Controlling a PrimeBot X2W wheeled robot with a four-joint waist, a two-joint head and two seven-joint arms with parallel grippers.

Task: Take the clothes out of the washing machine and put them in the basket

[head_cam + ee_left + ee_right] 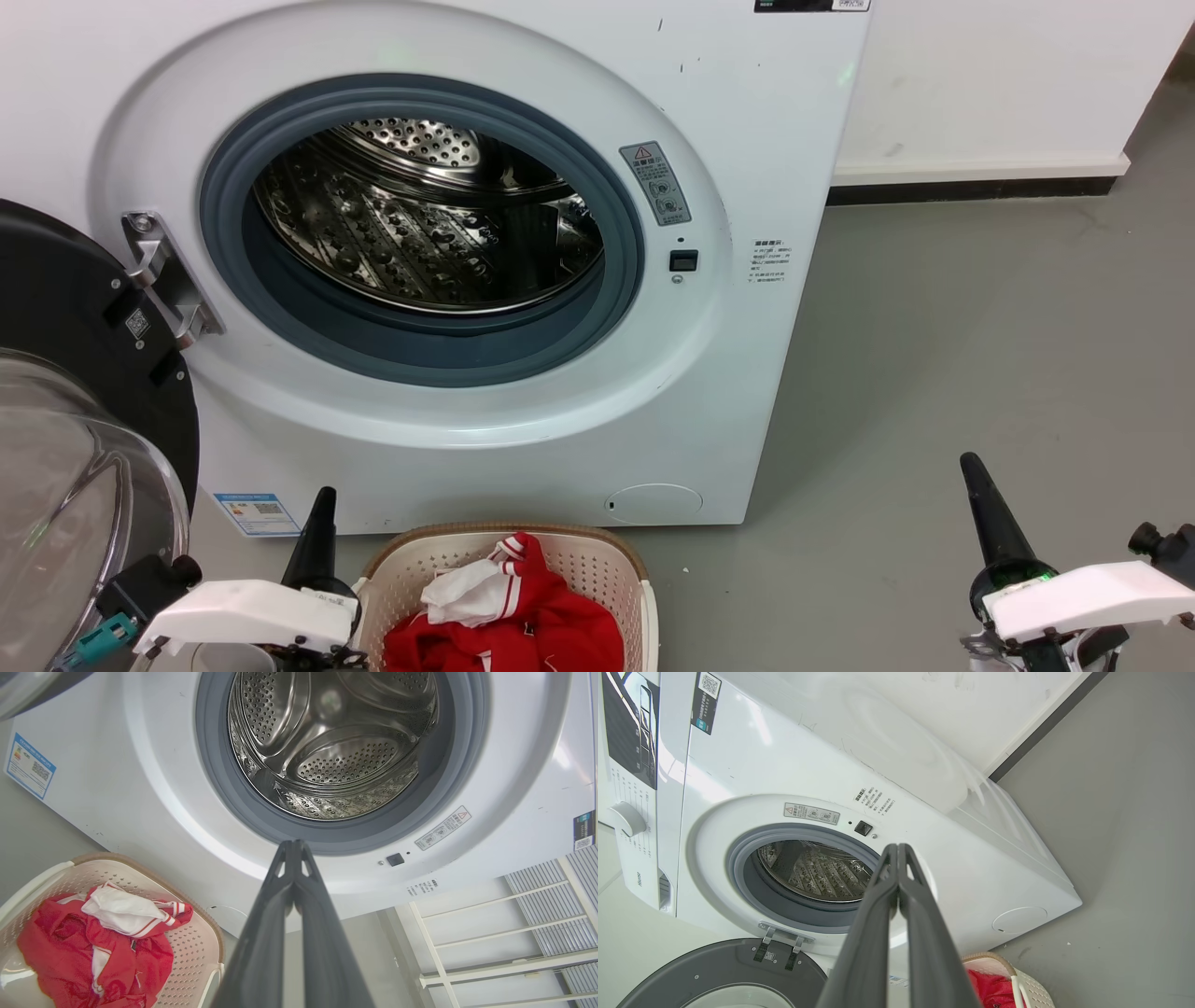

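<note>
The washing machine [523, 448] stands before me, its black-rimmed door [84, 308] swung wide on my left and the steel drum [420, 224] open to view inside the grey ring. On the floor [934, 355] just in front of it sits the basket [597, 565], close beside my left arm. The clothes [532, 625] lie heaped in the basket, red with white lining and striped cuffs on top. My left jaws are closed tip to tip, holding nothing. My right jaws, well off over the floor, are pressed together and hold nothing.
</note>
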